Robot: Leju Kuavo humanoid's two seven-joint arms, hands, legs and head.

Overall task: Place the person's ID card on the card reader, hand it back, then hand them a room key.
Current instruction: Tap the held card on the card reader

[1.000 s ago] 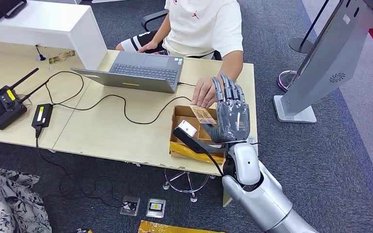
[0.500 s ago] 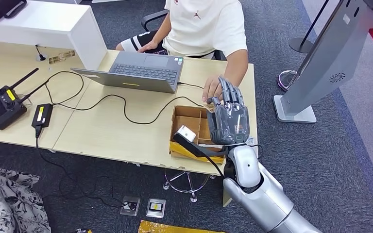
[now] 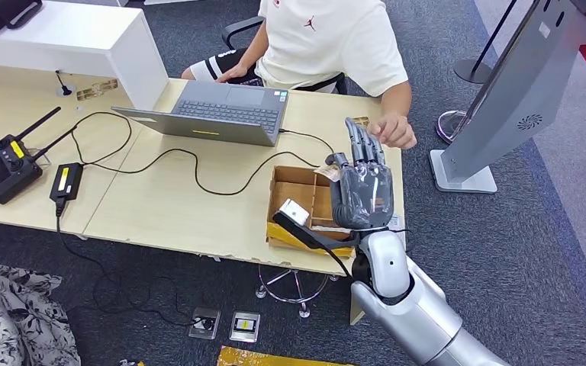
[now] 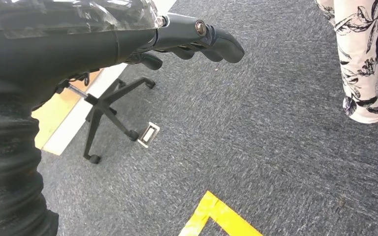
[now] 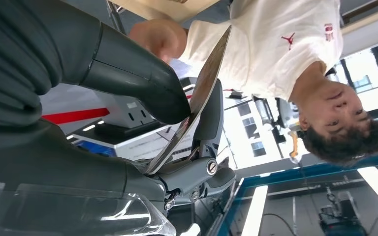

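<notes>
My right hand (image 3: 361,187) stands upright over the far right side of the cardboard box (image 3: 290,183), fingers pointing up. It pinches the ID card (image 5: 199,93) between thumb and fingers; the card's edge (image 3: 326,172) shows beside the thumb. The white camera on its black bracket is fixed to my right wrist, over the box's near left part, left of and below the hand. The person's hand (image 3: 394,131) hovers over the table's far right corner, apart from my hand. My left hand (image 4: 187,37) hangs over the carpet, holding nothing, fingers loosely extended.
A laptop (image 3: 221,113) lies behind the box, its cable (image 3: 198,171) trailing across the desk (image 3: 160,206). A black radio unit (image 3: 4,164) and adapter (image 3: 66,183) lie at the left. A grey kiosk stand (image 3: 503,99) rises at the right. A chair base (image 4: 110,115) stands on the carpet.
The person's hand let go of the card and drew back to the table's far right corner. My right hand closed on the card and hardly moved.
</notes>
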